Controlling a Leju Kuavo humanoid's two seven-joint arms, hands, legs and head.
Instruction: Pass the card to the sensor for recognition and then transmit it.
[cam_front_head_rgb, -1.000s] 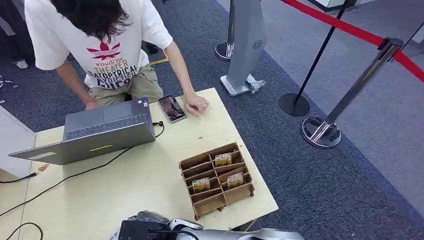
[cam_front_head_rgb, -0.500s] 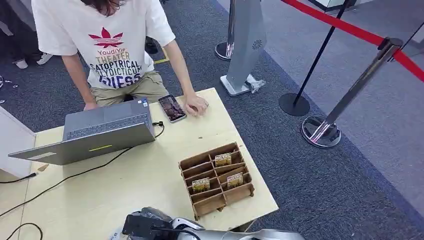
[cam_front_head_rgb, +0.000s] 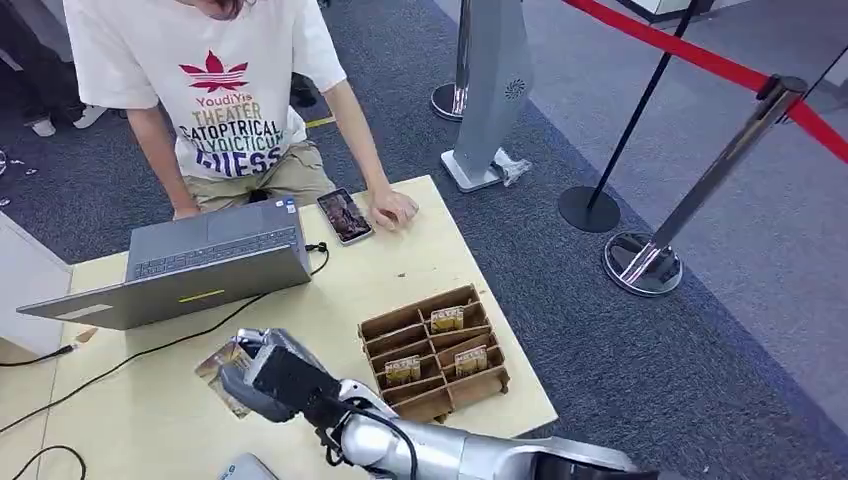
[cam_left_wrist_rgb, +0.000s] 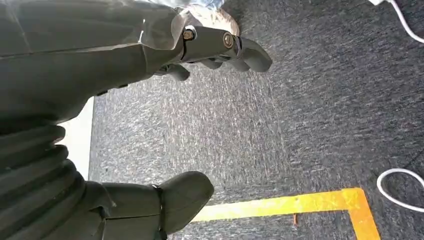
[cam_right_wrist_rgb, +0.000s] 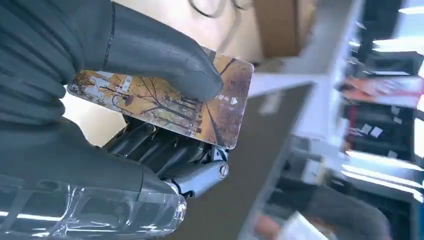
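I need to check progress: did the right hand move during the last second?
Yes. The right hand, holding a card, has moved up from the table's near edge, toward the laptop, and is now left of the wooden box.

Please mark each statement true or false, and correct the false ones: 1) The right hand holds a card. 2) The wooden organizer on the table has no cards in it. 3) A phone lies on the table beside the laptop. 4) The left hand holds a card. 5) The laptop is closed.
1) True. The right hand pinches the card between its thumb and fingers.
2) False. The wooden organizer has cards standing in three of its compartments.
3) True. The phone lies next to the laptop, near the person's hand.
4) False. The left hand holds nothing and hangs over the carpet.
5) False. The laptop is open, its keyboard visible.
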